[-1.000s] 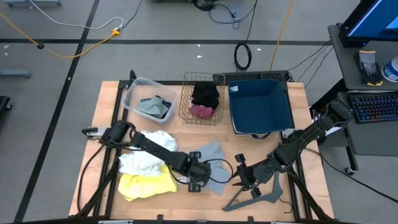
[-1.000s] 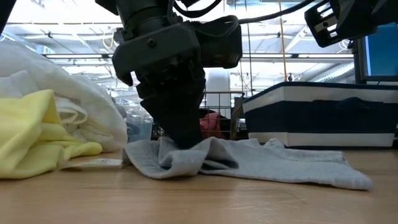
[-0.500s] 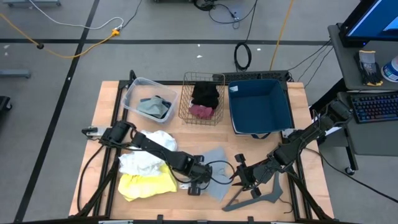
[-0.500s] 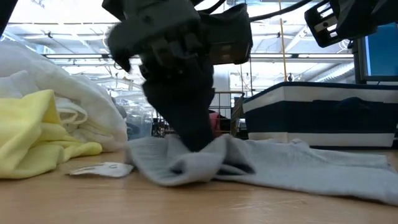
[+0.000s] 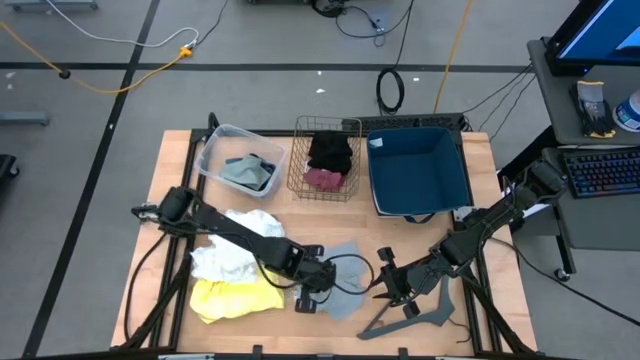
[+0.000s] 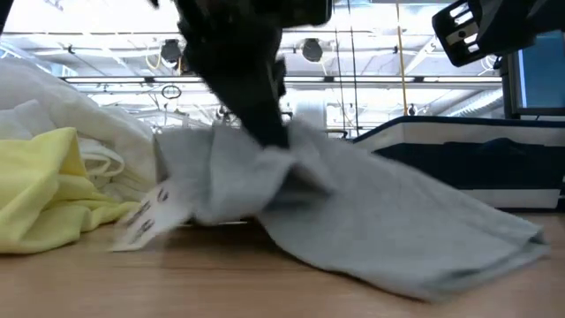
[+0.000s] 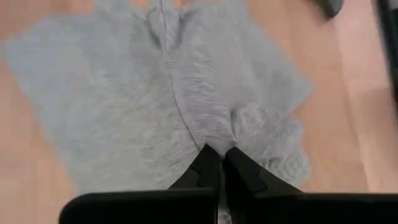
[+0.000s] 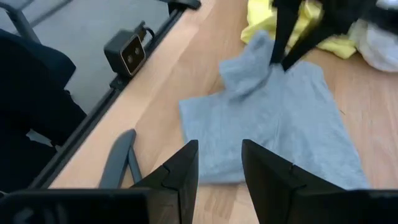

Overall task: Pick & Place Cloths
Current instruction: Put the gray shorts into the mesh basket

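Observation:
My left gripper (image 5: 318, 287) is shut on the light grey cloth (image 5: 345, 283) in the table's near middle. In the low view the cloth (image 6: 353, 212) drapes from the gripper (image 6: 265, 132). The left wrist view shows the shut fingertips (image 7: 221, 158) in the grey fabric (image 7: 143, 93). My right gripper (image 5: 385, 287) is open, just right of the cloth, and touches nothing. A white cloth (image 5: 240, 255) and a yellow cloth (image 5: 235, 297) lie heaped at near left. My left gripper pinches a bunched fold of the grey cloth (image 7: 214, 137) between its two fingers, coming from above and pointing down. That end is raised off the table, with a small label dangling. The cloth slopes down to its far-right end (image 6: 494, 256), which lies on the wood.
A thin grey hanger (image 5: 415, 315) lies by the near edge under the right arm. Along the far edge stand a clear bin (image 5: 215, 150) with grey cloths, a wire basket (image 5: 300, 160) with black and maroon cloths, and a blue bin (image 5: 420, 170).
My left gripper has closed on the grey cloth and risen, drifting slightly toward the table's left and near edge. The pinched end has come up off the table and the cloth has been drawn after it; its right end still rests on the wood.

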`<state>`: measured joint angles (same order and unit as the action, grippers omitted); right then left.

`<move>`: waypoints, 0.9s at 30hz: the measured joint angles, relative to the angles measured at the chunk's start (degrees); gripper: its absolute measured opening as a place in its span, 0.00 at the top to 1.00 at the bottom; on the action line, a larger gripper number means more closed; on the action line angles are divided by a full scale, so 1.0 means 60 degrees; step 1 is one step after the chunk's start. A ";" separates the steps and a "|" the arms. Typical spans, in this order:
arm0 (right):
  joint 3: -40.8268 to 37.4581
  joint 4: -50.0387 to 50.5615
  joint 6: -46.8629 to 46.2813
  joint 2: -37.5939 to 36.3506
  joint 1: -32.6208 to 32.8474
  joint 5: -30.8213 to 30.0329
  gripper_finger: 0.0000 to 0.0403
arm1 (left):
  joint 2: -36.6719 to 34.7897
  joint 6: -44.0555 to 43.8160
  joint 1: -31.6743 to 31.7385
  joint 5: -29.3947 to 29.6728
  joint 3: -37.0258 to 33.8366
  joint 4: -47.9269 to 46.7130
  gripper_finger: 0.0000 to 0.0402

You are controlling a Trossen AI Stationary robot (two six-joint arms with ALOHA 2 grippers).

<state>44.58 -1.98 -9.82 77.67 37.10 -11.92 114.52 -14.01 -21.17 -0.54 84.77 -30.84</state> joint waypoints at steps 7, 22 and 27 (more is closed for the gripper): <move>0.0000 0.0011 0.0000 0.0000 0.0001 0.0000 0.71 | -0.1313 0.0068 -0.0195 0.1221 0.0015 -0.0608 0.99; 0.0000 0.0015 0.0000 0.0000 0.0002 0.0000 0.71 | -0.3869 0.1171 -0.0619 0.4475 0.0026 -0.1037 0.99; 0.0000 0.0015 0.0000 0.0000 0.0003 0.0000 0.71 | -0.4312 0.1888 -0.0594 0.5555 0.0026 -0.0850 0.99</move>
<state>44.58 -1.89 -9.82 77.67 37.12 -11.92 88.65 -2.69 -24.73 32.79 84.93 -35.94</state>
